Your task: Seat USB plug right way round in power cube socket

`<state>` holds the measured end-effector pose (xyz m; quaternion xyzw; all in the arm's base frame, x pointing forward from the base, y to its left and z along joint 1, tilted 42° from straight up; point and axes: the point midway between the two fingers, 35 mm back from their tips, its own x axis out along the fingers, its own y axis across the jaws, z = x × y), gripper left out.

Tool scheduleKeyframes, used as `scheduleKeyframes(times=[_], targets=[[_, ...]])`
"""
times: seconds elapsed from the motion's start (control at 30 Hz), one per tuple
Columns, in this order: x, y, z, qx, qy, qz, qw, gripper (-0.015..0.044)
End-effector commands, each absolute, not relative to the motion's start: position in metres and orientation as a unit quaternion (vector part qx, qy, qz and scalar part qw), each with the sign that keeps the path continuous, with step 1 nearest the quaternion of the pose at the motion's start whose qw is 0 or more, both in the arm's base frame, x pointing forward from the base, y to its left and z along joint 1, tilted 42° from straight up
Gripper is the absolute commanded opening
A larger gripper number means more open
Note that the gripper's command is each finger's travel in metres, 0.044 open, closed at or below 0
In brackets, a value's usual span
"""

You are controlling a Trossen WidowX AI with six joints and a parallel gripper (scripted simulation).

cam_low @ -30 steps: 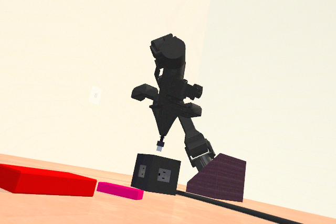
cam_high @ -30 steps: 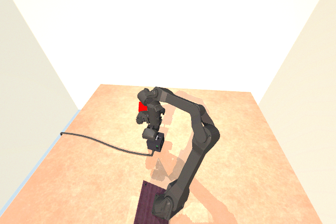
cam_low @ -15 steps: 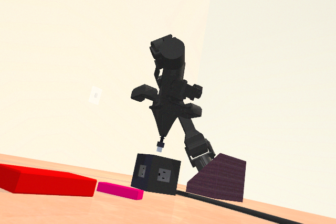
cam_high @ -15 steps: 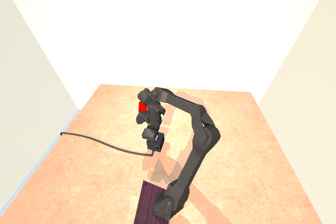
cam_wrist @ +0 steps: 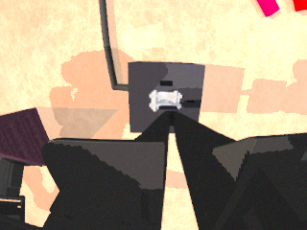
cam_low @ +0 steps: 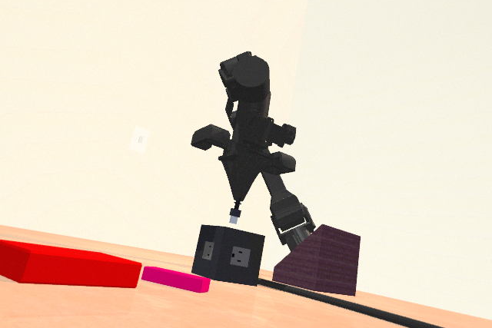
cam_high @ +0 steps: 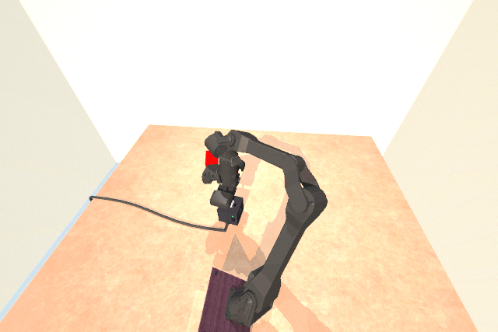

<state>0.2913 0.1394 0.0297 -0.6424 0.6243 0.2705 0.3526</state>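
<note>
The USB plug (cam_low: 234,215) is clamped in the jaws (cam_low: 237,200), its metal end held just above the power cube (cam_high: 229,214) (cam_low: 230,254) (cam_wrist: 146,112). No writing can be read. The cube is carried by a mottled, peach-coloured worktop (cam_high: 160,263) (cam_low: 99,304) (cam_wrist: 43,34), enclosed by cream walls.

USB plug (cam_low: 234,215): dark body, pale metal tip down, out of socket. Black power cube (cam_high: 230,214) (cam_low: 230,254) (cam_wrist: 144,103) upright on tabletop beneath.
</note>
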Motion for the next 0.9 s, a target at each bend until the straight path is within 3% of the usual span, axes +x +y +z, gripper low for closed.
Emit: scheduleKeyframes(times=[0.0, 0.87], targets=[[0.2912, 0.1399, 0.0292, -0.639, 0.625, 0.271, 0.357, 0.0], [0.292, 0.1388, 0.0262, -0.635, 0.624, 0.27, 0.367, 0.0]])
